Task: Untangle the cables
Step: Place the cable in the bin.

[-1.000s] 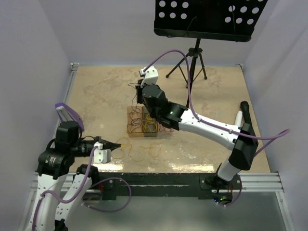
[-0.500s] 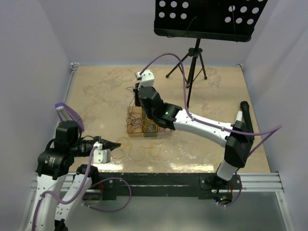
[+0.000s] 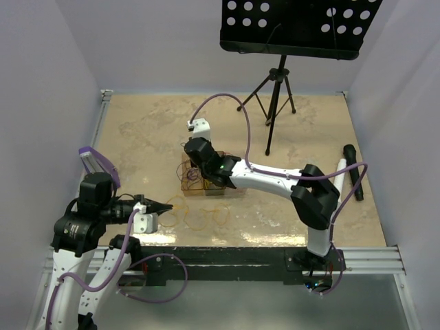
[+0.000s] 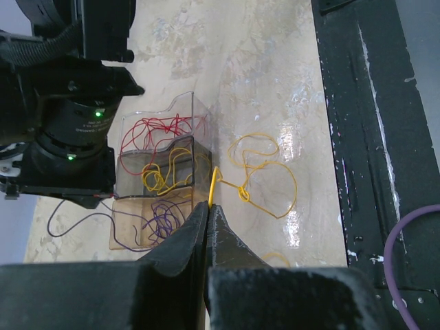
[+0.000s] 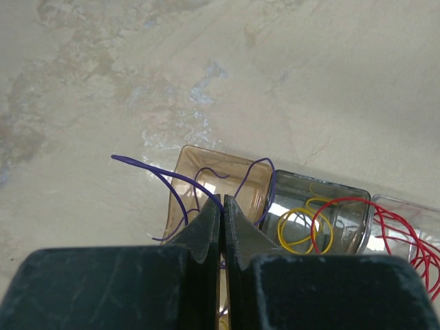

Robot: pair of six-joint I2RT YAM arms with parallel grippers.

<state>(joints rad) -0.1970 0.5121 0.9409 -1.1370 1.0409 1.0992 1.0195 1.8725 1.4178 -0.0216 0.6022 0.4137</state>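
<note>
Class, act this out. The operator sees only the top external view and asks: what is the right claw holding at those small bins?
Observer: The right claw is shut on a thin dark purple wire.
Operator: Over which bin?
Observer: The brown-tinted clear plastic bin, which holds more purple wire.
Operator: And the left claw?
Observer: It pinches a thin yellow wire knotted into loops on the beige tabletop.

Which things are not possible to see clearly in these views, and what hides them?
Top view: the right claw and the purple cable it pinches, under its own wrist.
Right wrist view: red cables and clear bin, cut by the right edge.
Left wrist view: bins' far side, behind the right arm.
Top view: knot in the yellow cables at the left claw, too thin.
</note>
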